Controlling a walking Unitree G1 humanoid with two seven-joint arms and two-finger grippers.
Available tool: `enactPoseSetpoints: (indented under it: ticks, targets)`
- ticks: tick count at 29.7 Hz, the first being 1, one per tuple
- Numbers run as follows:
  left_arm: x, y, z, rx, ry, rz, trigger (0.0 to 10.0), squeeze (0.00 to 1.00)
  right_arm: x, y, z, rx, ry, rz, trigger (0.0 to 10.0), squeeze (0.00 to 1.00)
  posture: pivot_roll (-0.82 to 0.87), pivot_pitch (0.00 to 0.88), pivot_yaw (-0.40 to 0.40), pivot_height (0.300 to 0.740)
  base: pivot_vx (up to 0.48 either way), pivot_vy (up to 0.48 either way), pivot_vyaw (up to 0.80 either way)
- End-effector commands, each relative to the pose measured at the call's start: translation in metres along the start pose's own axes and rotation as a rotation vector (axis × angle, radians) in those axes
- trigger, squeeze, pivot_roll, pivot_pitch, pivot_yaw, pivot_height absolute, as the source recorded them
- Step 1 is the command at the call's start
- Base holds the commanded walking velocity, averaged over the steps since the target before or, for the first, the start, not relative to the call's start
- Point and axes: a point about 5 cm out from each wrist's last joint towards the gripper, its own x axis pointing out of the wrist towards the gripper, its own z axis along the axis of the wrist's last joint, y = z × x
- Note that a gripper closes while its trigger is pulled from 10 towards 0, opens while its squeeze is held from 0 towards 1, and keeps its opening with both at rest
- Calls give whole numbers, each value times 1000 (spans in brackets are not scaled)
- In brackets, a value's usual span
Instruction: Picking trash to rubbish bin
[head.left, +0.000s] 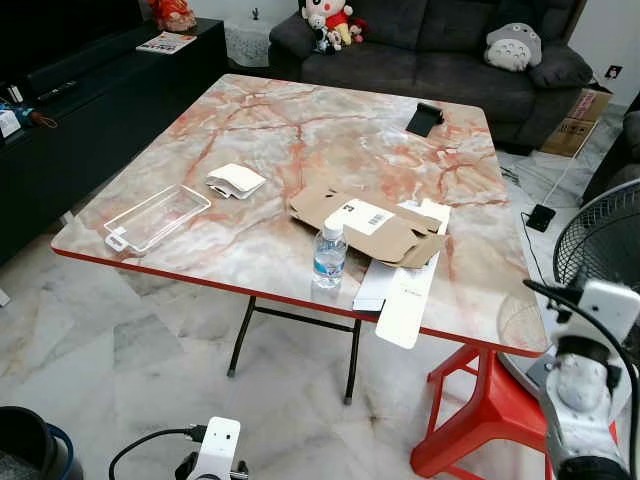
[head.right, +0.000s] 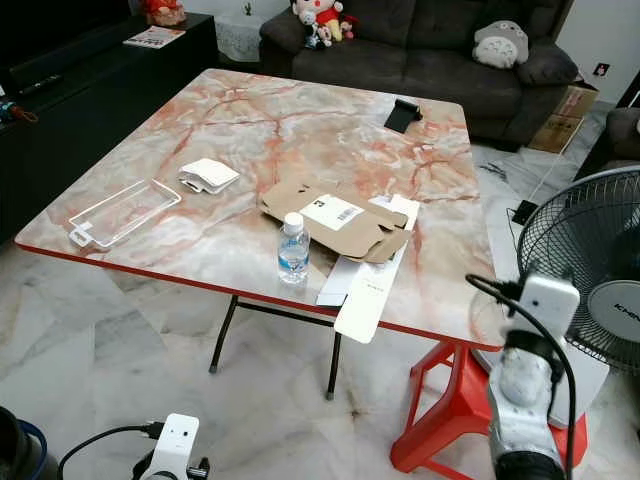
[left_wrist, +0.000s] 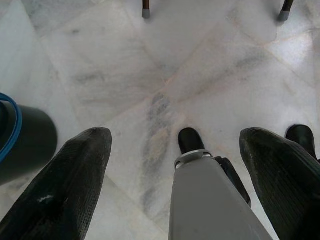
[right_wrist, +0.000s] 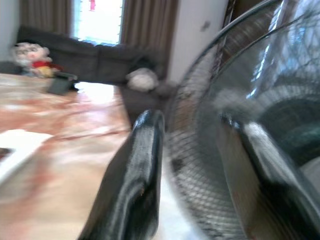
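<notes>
Your right arm (head.left: 585, 400) is silver-grey with a white boxy wrist module and a black cable looping over it. The left arm's (head.left: 215, 452) white module has a small dark port and a black cable curling off. Each gripper (left_wrist: 175, 170) carries two long, textured black fingers (right_wrist: 135, 185). Grey leg, black foot.

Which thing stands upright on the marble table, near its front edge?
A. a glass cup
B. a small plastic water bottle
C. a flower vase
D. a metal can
B. The small plastic water bottle stands upright on the table, just in front of the flattened cardboard box, close to the red front edge.
</notes>
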Motion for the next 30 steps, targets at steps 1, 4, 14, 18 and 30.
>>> enactPoseSetpoints:
  ticks: [1, 4, 14, 18, 30]
  targets:
    - [0, -2, 0, 2, -1, -2, 10000, 0, 2, 22, 7, 84, 18, 120, 10000, 0, -84, 20, -81, 740, 0, 0, 0]
    - [0, -2, 0, 0, -3, -3, 10000, 0, 1, 45, 13, 144, 15, 229, 10000, 0, -84, 20, -81, 740, 0, 0, 0]
    - [0, -4, 2, -7, -6, -20, 10000, 0, 6, 85, 22, 300, 78, 374, 10000, 0, -74, 0, -79, 740, 0, 0, 0]
    - [0, -4, 3, -10, -12, -27, 10000, 0, 12, 95, 29, 359, 91, 421, 10000, 0, -69, 0, -78, 740, 0, 0, 0]
    - [1, -7, 9, -35, -40, -46, 10000, 0, 16, 111, 34, 407, 144, 504, 10000, 1000, -59, 0, -84, 740, 0, 0, 0]
